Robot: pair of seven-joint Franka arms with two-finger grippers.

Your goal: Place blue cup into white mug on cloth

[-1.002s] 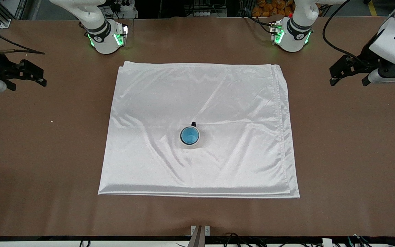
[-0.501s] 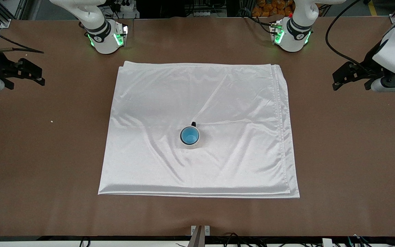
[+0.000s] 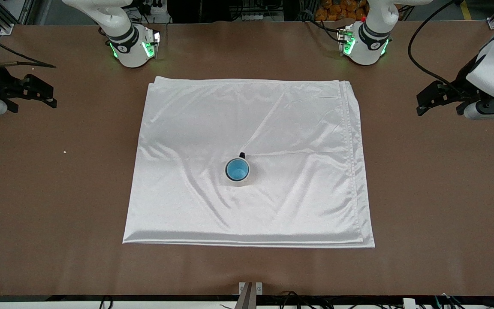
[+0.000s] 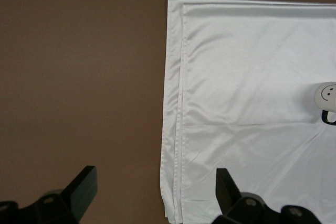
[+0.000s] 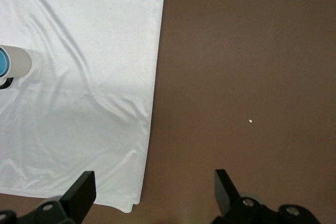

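Brown matte tabletop (image 3: 423, 180) runs wide under both my arms, with a large shiny white satin cloth (image 3: 298, 116), folded in layers and softly wrinkled, spread at its middle. On the cloth, near its centre, stands the off-white cylindrical mug (image 3: 238, 180), its small dark handle (image 3: 242, 155) turned toward my bases; the left wrist view shows a small smiling face drawn on its side. The small light-blue plastic cup (image 3: 236, 169) sits inside the mug, bright blue interior facing up. My left gripper (image 3: 440, 103) hangs over bare table at the left arm's end, well apart from the cloth, fingers (image 4: 83, 188) spread wide, holding nothing. My right gripper (image 3: 37, 91) hangs over bare table at the right arm's end, fingers (image 5: 224, 189) likewise apart and empty. A tiny pale speck (image 3: 64, 151) lies on the table toward the right arm's end.
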